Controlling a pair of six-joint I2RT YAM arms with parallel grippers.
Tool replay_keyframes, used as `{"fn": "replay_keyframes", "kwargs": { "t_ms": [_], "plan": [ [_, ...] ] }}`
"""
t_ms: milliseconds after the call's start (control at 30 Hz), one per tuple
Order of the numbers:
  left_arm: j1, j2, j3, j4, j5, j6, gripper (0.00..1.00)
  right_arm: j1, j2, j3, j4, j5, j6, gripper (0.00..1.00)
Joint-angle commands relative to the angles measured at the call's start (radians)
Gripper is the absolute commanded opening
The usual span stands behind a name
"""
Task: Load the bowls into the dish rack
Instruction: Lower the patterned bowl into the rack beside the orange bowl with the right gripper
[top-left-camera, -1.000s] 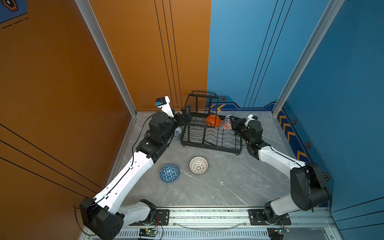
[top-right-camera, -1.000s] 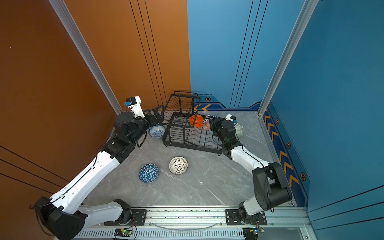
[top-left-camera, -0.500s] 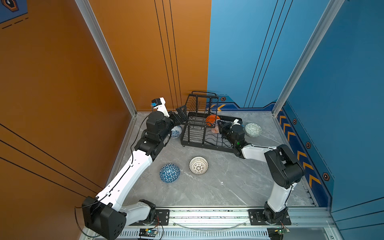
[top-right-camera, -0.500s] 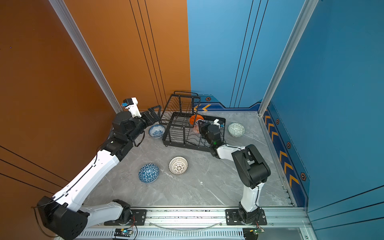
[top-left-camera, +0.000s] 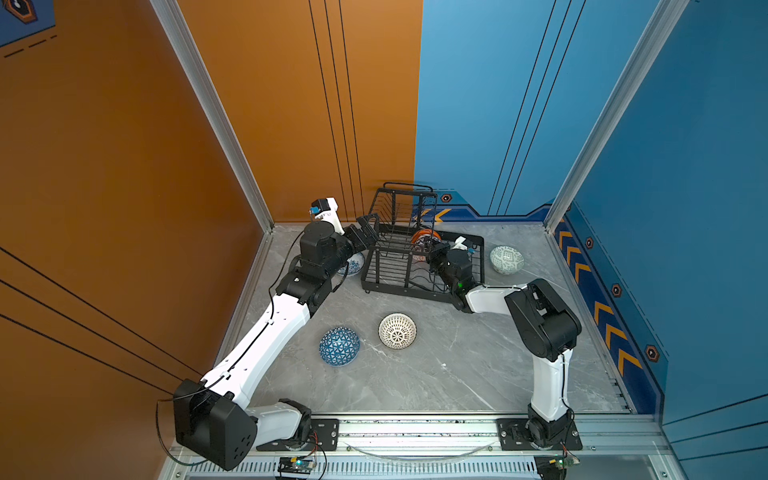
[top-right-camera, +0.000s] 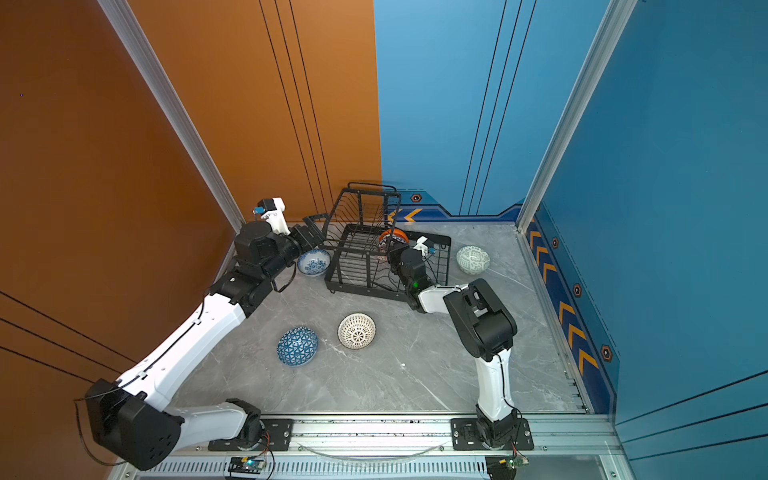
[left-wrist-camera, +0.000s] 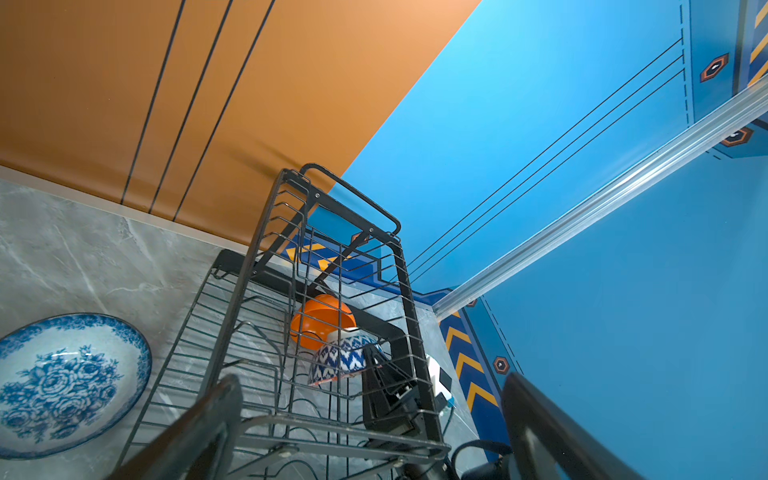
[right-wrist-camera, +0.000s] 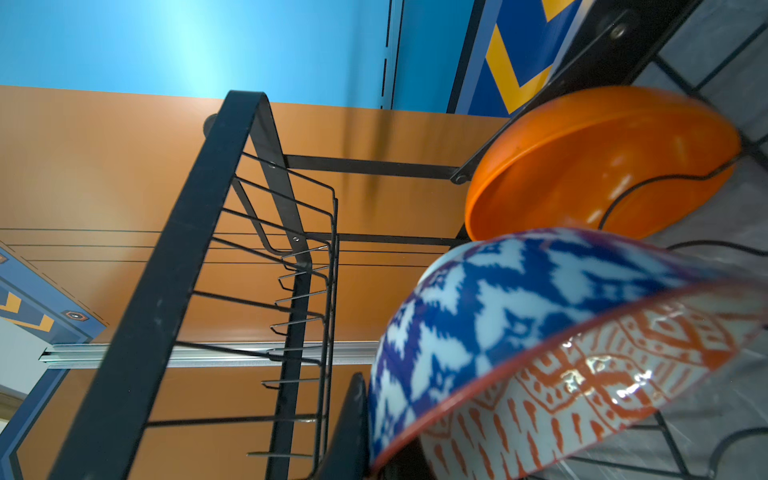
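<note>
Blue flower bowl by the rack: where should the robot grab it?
I'd pinch the rim of the blue flower bowl from above, one finger inside, on the side away from the dish rack: it sits upright, mouth up, close to the wires.

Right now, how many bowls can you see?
6. Plain orange bowl stands in the dish rack; the right claw holds the orange-patterned bowl beside it. On the table: floral bowl left of the rack, green bowl right, triangle bowl and dotted bowl in front. None seems hidden.

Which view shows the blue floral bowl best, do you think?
Left wrist: the blue floral bowl looms large, flowers clear. Both top views show it small beside the dish rack; the right wrist view misses it.
</note>
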Motion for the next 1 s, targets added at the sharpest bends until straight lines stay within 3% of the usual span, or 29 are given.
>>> {"fn": "replay_keyframes", "kwargs": {
  "t_ms": [0,267,967],
  "plan": [
    [0.002,0.011,0.037,0.023,0.068,-0.022,0.98,0.000,0.016,0.038,0.084,0.037,0.011,0.00],
    [-0.007,0.009,0.035,-0.010,0.152,-0.029,0.98,-0.004,0.045,0.057,0.102,0.047,0.013,0.00],
    [-0.012,0.006,0.007,-0.020,0.155,-0.001,0.98,-0.008,0.166,0.103,0.143,0.060,-0.027,0.00]
  ]
}}
